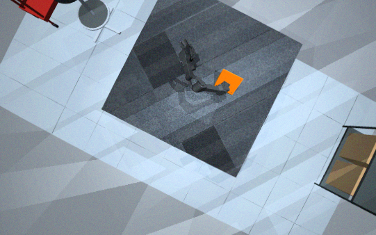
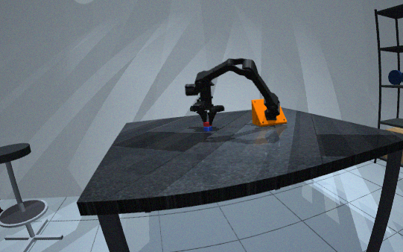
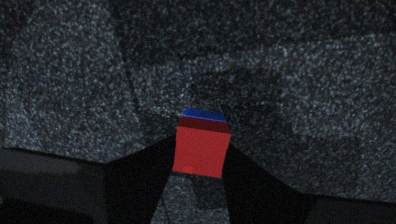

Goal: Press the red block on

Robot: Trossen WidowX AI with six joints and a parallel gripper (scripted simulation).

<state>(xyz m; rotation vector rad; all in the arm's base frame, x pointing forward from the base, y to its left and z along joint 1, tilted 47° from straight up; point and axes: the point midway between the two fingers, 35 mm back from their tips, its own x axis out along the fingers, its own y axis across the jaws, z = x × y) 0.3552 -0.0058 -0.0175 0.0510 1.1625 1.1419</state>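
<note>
our gripper (image 2: 208, 122) (image 3: 200, 144) is partly closed, gripping the red block (image 2: 206, 124) (image 3: 201, 151) over the blue block (image 2: 207, 129) (image 3: 205, 114); we should press straight down.
</note>
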